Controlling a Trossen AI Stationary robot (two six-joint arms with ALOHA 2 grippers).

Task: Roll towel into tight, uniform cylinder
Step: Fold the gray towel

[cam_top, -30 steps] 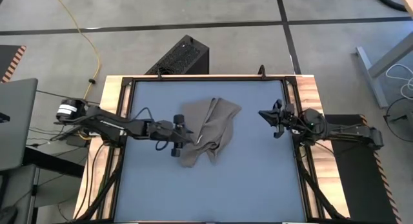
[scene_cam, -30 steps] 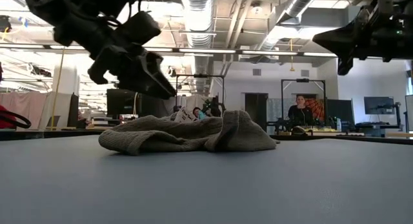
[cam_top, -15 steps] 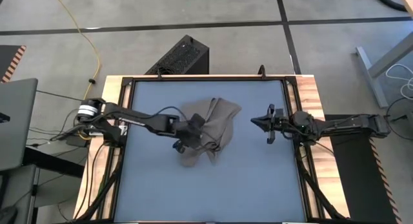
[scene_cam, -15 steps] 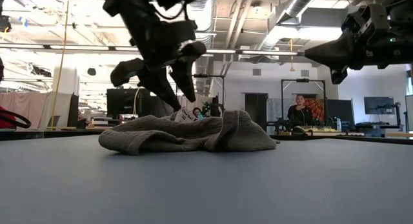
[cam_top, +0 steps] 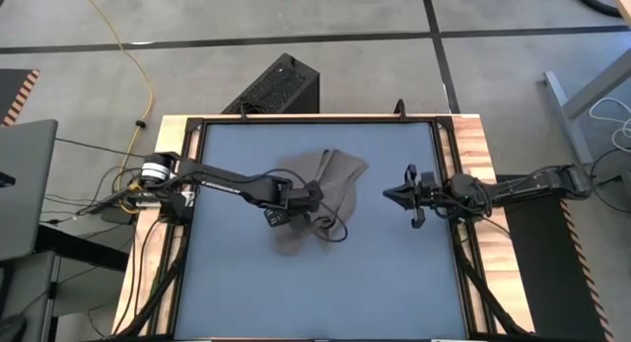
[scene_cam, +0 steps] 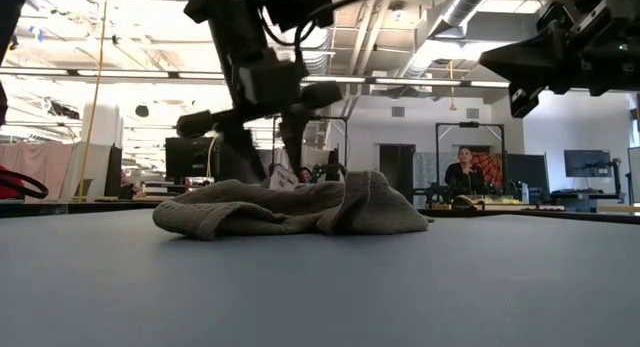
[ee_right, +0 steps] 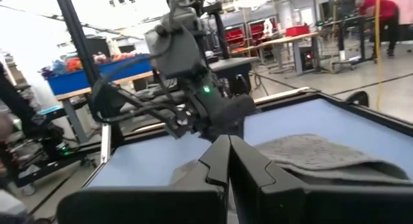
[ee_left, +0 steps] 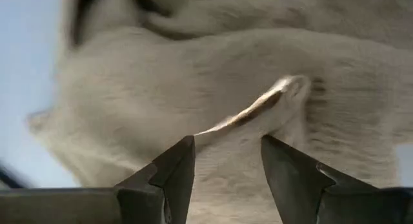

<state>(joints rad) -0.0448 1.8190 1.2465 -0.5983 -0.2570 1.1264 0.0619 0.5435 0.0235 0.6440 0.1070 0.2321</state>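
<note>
Towel (cam_top: pixel 323 199), thin taupe grey-brown cloth, crumpled in a loose heap near the middle of the blue-grey tabletop (cam_top: pixel 246 283), a little toward the far edge. Unrolled, folds bunched and overlapping. Long axis on a diagonal in the high view, from the near-left end, under the left arm, up to the far-right end nearest the table's back rail. Seen from table height as a low, wide mound (scene_cam: pixel 290 209) with a higher fold on its right side and a flatter lip at the left. Small white tag (ee_left: pixel 242 114) standing up from a raised fold of the cloth, directly ahead of the left fingers.

Left gripper (cam_top: pixel 296 206) reaching in from the table's left side, poised over the heap's left half, fingers (ee_left: pixel 169 175) spread apart with nothing between them, tips just above the weave. Cannot tell whether the tips touch the cloth.

Right gripper (cam_top: pixel 392 193) held above the tabletop to the right of the heap, apart from it, pointing toward it, fingers pressed together on nothing.

Wooden frame (cam_top: pixel 473 135) with black rails around the tabletop. Black perforated box (cam_top: pixel 276 86) on the floor behind the table, yellow cable (cam_top: pixel 133 61) trailing beside it. Person (scene_cam: pixel 465 175) seated far back in the room beyond the table.
</note>
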